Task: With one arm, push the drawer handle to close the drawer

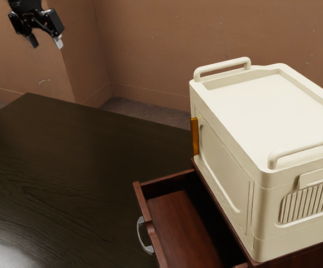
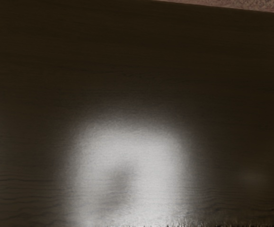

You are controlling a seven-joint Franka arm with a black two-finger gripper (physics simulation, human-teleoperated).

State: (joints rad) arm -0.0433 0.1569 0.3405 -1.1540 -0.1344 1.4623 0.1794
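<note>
The drawer (image 1: 143, 204) stood well out from beneath the cream case (image 1: 273, 117), its curved metal handle (image 1: 140, 234) on the outer face of its front panel, facing the exterior view's left. The claw (image 1: 46, 42) hung high and well apart from the drawer, out beyond its front, with its two fingers spread a good way and nothing between them. In the wrist view the dark wooden surface (image 2: 32, 71) bore a pale patch of glare (image 2: 160, 156). The step in hand, as it seemed, was the approach, with the whole closing push to come. To do it well, the robot needed to bring the claw down in front of the drawer, level with its handle, and face inward before making contact. Drawing the fingers together first would likely give a firmer, blunter pushing end, less apt to hook through the handle's arch. The push itself called for slow, even pressure straight along the drawer's line of travel, near the middle of its front, since an off-centre shove might bind it or slide off the curved metal. Coming in too low risked scraping the surface ahead of the drawer.
</note>
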